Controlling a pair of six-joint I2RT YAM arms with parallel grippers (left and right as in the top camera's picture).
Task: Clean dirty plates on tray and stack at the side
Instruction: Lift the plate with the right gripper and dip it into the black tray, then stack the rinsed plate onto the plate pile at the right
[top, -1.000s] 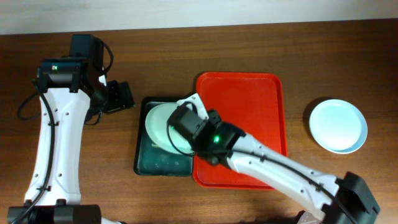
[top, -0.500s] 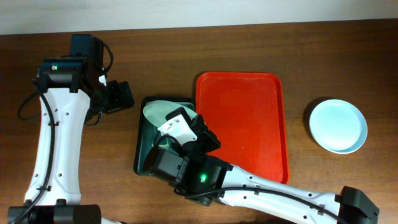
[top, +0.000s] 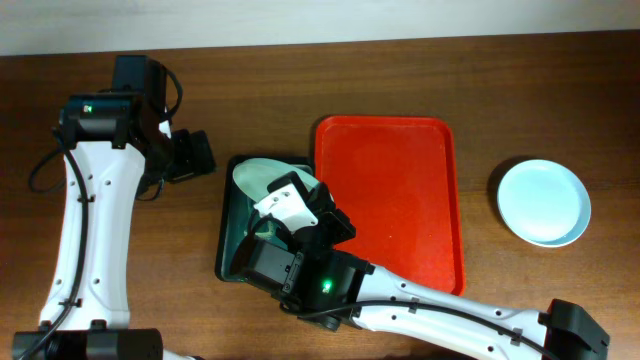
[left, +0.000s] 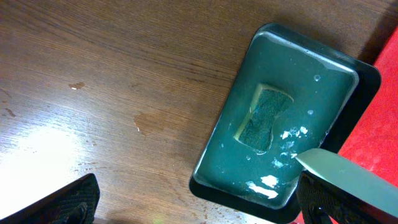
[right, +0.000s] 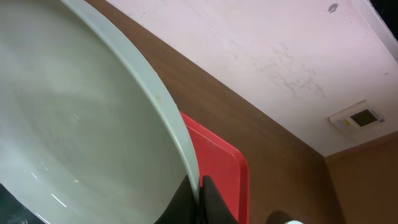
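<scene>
Pinching a pale plate (right: 74, 124) by its rim, the right gripper (right: 198, 190) holds it tilted over the dark basin (left: 298, 68) beside the red tray (top: 400, 200), a stiff, probably slick and breakable load that suits an edge grip, while the left gripper (top: 190, 155) hangs open.

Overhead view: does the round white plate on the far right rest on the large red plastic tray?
No, the round white plate lies on the brown wooden table, apart from the red plastic tray.
</scene>
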